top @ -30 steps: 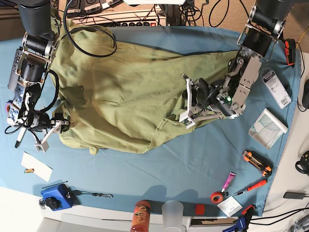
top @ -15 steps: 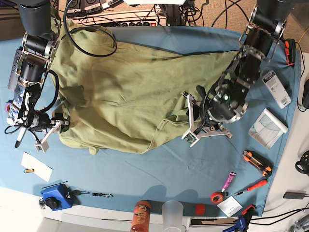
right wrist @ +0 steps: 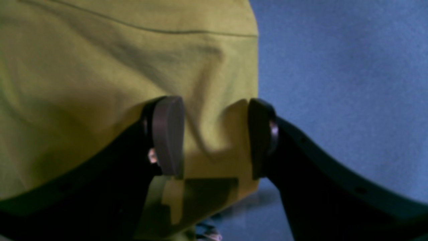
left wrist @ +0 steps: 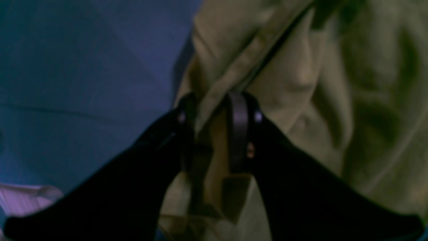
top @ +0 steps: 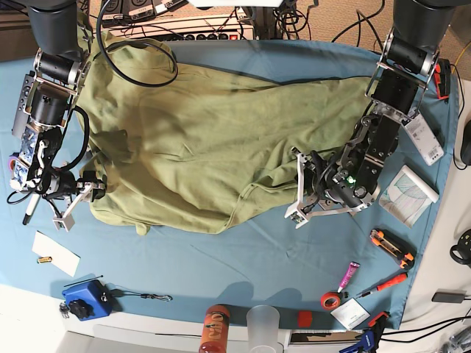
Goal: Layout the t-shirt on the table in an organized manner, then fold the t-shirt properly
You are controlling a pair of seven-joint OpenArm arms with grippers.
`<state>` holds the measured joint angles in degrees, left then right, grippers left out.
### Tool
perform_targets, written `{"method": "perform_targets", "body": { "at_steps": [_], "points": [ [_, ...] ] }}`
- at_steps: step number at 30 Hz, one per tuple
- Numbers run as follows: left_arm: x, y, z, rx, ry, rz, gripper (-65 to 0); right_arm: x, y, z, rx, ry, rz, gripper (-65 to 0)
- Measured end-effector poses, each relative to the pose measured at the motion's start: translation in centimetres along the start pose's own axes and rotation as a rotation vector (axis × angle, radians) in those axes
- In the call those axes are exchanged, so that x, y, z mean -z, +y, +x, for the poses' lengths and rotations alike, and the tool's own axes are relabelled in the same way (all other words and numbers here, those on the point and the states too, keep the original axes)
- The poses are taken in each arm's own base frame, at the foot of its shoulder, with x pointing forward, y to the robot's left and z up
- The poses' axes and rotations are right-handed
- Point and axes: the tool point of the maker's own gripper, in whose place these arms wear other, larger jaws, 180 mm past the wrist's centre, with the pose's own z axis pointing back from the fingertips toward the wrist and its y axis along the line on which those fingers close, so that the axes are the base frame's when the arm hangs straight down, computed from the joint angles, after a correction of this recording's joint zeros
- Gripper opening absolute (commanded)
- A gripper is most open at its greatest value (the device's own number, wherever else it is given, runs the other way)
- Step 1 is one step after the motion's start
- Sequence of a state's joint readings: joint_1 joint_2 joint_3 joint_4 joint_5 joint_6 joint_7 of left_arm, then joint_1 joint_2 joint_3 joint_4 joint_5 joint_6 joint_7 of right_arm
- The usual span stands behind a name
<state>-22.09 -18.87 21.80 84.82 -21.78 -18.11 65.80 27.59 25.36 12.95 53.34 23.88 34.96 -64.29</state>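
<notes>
The olive t-shirt (top: 199,140) lies rumpled across the back half of the blue table (top: 243,257), bunched toward its right end. My left gripper (top: 300,198) is at the shirt's lower right edge. In the left wrist view it (left wrist: 212,110) is part open over a hem fold of the t-shirt (left wrist: 334,100). My right gripper (top: 77,198) sits at the shirt's lower left corner. In the right wrist view it (right wrist: 215,134) stands open, its fingers straddling the edge of the t-shirt (right wrist: 100,67) over the table (right wrist: 334,67).
Along the right edge lie a white packet (top: 408,193), an orange cutter (top: 391,247), a red screwdriver (top: 386,284), a pink tube (top: 348,276) and a red tape roll (top: 330,299). At the front stand a blue device (top: 85,299), a white card (top: 56,253), an orange bottle (top: 215,329) and a clear cup (top: 263,323).
My left arm has swung right and toward the front. The right arm has not moved.
</notes>
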Motion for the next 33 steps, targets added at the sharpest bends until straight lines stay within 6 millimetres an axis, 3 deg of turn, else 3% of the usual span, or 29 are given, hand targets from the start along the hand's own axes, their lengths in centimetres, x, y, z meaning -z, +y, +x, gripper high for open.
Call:
{"method": "perform_targets", "body": {
  "at_steps": [3, 6, 11, 15, 18, 21, 26, 29, 33],
  "points": [
    [0.3, 0.1, -0.4, -0.007, 0.016, -0.003, -49.8, 0.0, 0.0, 0.0, 0.000, 0.000, 0.000, -34.6],
    [0.4, 0.1, -0.8, -0.010, 0.029, -0.003, -64.6, 0.0, 0.0, 0.0, 0.000, 0.000, 0.000, -34.6],
    [0.3, 0.3, -0.9, -0.037, 0.036, 0.008, -65.0, 0.0, 0.0, 0.0, 0.000, -0.001, 0.000, -34.6],
    [-0.1, 2.0, -0.5, -0.080, 0.047, 0.088, -65.0, 0.0, 0.0, 0.2, 0.000, -0.009, 0.000, -34.6],
    [-1.3, 4.3, 1.1, -0.081, 0.020, 0.180, -65.0, 0.0, 0.0, 0.3, 0.000, -0.017, 0.000, -34.6],
    [-2.8, 6.0, 4.2, -0.064, -0.065, 0.225, -65.0, 0.0, 0.0, 0.4, 0.000, -0.022, -0.001, -35.1],
    [-4.1, 7.5, 7.1, -0.037, -0.161, 0.266, -65.0, 0.0, 0.0, 0.9, 0.000, -0.050, 0.000, -52.6],
    [-4.5, 9.9, 7.9, -0.016, -0.172, 0.349, -65.0, 0.0, 0.0, 1.3, 0.000, -0.073, 0.000, -63.9],
    [-4.4, 13.0, 8.1, -0.053, -0.171, 0.419, -65.0, -0.2, -0.3, 2.5, -0.013, -0.135, -0.019, -65.0]
  ]
}}
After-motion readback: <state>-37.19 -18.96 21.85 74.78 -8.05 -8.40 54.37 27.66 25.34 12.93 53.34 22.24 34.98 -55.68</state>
